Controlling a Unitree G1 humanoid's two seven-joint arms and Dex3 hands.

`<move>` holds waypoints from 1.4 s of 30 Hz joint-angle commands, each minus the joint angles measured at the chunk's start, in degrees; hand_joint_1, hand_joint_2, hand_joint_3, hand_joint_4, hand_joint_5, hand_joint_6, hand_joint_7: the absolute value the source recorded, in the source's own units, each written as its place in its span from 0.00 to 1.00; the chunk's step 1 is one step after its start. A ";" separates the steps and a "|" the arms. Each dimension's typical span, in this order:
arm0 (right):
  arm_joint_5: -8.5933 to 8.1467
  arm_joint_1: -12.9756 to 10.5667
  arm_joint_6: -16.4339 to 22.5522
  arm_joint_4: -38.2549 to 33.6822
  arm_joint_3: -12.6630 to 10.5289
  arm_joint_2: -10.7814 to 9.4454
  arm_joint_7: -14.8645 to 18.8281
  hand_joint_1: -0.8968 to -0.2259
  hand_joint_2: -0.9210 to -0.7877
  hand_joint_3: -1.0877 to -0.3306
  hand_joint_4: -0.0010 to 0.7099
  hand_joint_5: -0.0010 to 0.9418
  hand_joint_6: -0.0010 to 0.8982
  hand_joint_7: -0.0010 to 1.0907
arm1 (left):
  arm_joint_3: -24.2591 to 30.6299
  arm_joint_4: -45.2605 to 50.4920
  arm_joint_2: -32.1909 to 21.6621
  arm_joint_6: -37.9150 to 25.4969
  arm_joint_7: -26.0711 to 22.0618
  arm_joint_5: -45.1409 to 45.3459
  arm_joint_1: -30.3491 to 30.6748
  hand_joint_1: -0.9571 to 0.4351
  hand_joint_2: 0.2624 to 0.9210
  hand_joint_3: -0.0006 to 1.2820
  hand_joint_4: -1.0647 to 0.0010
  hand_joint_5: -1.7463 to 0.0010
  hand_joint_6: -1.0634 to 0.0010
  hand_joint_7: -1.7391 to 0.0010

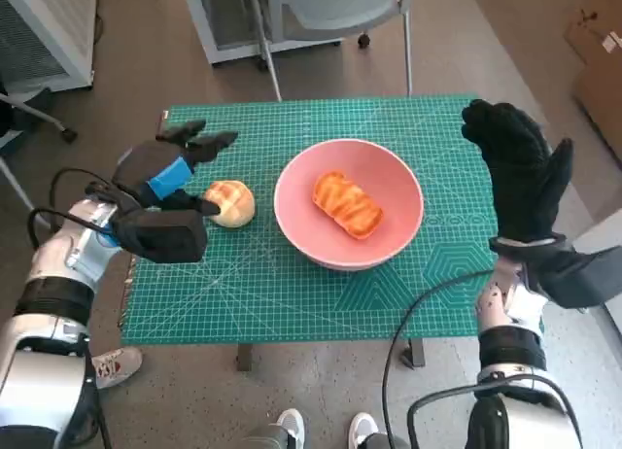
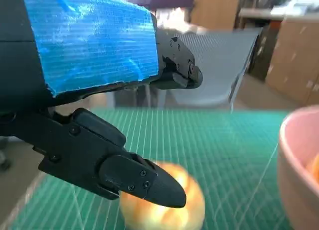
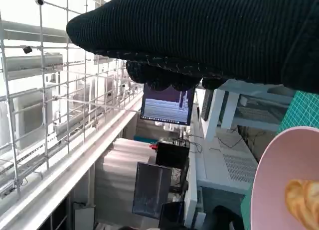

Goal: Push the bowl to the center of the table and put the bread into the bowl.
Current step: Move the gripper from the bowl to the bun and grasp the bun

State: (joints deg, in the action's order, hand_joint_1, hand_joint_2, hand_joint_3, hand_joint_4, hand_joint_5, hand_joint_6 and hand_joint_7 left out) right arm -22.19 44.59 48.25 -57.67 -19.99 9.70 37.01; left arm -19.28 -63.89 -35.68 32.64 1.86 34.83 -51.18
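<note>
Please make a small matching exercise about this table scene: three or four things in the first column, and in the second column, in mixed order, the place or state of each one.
Things:
1. pink bowl
2. long glazed bread
3. round bun
4. right hand

Places or states:
a. lying on the green mat, next to the left hand
b. raised and open, beside the bowl
c. lying inside the bowl
d. standing near the middle of the mat

Pairs: 1-d, 2-c, 3-a, 4-b

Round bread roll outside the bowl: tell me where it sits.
In the head view the round bread roll lies on the green mat, just left of the pink bowl, with the left hand right beside it.
</note>
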 commanded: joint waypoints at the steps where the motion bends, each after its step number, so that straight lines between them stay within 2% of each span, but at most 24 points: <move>1: 0.38 -0.16 -0.70 -1.25 0.00 0.77 0.30 0.40 0.00 0.60 0.26 0.00 0.31 0.00 | -0.78 -2.99 1.91 -2.70 -1.66 -0.20 -0.36 0.31 0.79 0.00 0.82 1.00 0.70 1.00; 6: 0.22 0.00 -0.76 -1.56 -0.07 1.12 0.55 0.40 0.00 0.60 0.27 0.00 0.31 0.01 | -1.53 -4.72 2.90 -4.68 -2.95 0.12 -0.92 0.33 0.76 0.00 0.84 1.00 0.72 1.00; 11: 0.20 -0.02 -0.63 -1.46 -0.07 1.42 0.69 0.41 0.00 0.60 0.27 0.00 0.31 0.01 | -2.54 -7.02 4.30 -7.47 -5.12 0.60 -1.90 0.39 0.73 0.00 0.86 1.00 0.73 1.00; 19: 0.42 -0.15 -0.44 -1.05 0.13 1.65 0.51 0.42 0.00 0.60 0.28 0.01 0.31 0.01 | -4.04 -9.08 6.43 -11.03 -6.62 0.89 -2.56 0.45 0.71 0.00 0.88 1.00 0.75 1.00; 26: 0.79 -0.28 -0.15 -0.73 0.43 1.60 0.15 0.42 0.00 0.59 0.28 0.01 0.31 0.00 | -5.10 -10.54 8.36 -13.20 -6.79 1.22 -2.85 0.50 0.72 0.00 0.85 0.99 0.71 0.99; 28: 0.80 -0.26 -0.16 -0.72 0.47 1.64 0.12 0.42 0.00 0.59 0.28 0.01 0.31 0.00 | -5.54 -10.87 8.79 -13.82 -6.32 1.45 -2.98 0.53 0.72 0.00 0.80 0.99 0.68 0.99; 31: 0.61 -0.36 -0.30 -0.51 0.48 1.71 0.36 0.43 0.00 0.59 0.28 0.00 0.31 0.00 | -7.00 -11.27 9.43 -14.85 -4.32 2.83 -3.05 0.60 0.78 0.01 0.63 0.98 0.56 0.98; 32: 0.53 -0.40 -0.35 -0.44 0.47 1.74 0.46 0.43 0.00 0.59 0.28 0.00 0.31 0.00 | -7.51 -11.34 9.57 -15.08 -3.57 3.36 -3.04 0.63 0.85 0.01 0.48 0.97 0.45 0.96; 33: 0.43 -0.47 -0.40 -0.31 0.46 1.77 0.59 0.43 0.00 0.59 0.28 0.00 0.31 0.00 | -8.28 -11.27 9.59 -15.07 -2.00 4.17 -2.94 0.64 0.90 0.01 0.38 0.97 0.38 0.96; 34: 0.37 -0.51 -0.43 -0.24 0.45 1.79 0.66 0.43 0.00 0.59 0.28 0.00 0.31 0.00 | -8.76 -11.22 9.57 -15.01 -0.96 4.65 -2.87 0.65 0.92 0.02 0.37 0.85 0.39 0.83; 35: 0.32 -0.56 -0.44 -0.13 0.44 1.82 0.74 0.43 0.00 0.59 0.28 0.00 0.31 0.00 | -9.34 -11.08 9.45 -14.67 0.66 5.30 -2.74 0.67 0.95 0.05 0.38 0.66 0.43 0.62; 36: 0.29 -0.60 -0.44 -0.05 0.44 1.83 0.79 0.43 0.00 0.59 0.28 0.00 0.31 0.00 | -9.73 -11.02 9.38 -14.43 1.80 5.75 -2.66 0.67 0.97 0.06 0.37 0.54 0.44 0.51; 37: 0.28 -0.60 -0.47 -0.04 0.43 1.85 0.81 0.43 0.00 0.59 0.28 0.00 0.31 0.00 | -9.97 -11.05 9.36 -14.29 2.46 5.96 -2.65 0.68 0.98 0.07 0.37 0.46 0.44 0.44; 39: 0.17 -0.69 -0.49 0.14 0.40 1.87 0.98 0.43 0.00 0.59 0.28 0.00 0.31 0.00 | -10.61 -10.81 9.05 -13.17 5.30 6.65 -2.41 0.68 0.99 0.06 0.37 0.40 0.43 0.38; 42: 0.06 -0.80 -0.51 0.37 0.38 1.89 1.14 0.43 0.00 0.59 0.28 0.00 0.31 0.00 | -11.04 -10.72 8.78 -11.90 8.00 7.10 -2.24 0.69 1.00 0.05 0.36 0.37 0.40 0.34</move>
State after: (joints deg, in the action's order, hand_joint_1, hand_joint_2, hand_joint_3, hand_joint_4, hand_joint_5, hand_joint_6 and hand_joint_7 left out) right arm -22.18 44.92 48.30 -57.30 -19.60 11.12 37.48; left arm -29.31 -74.19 -26.66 19.21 8.07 40.68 -54.18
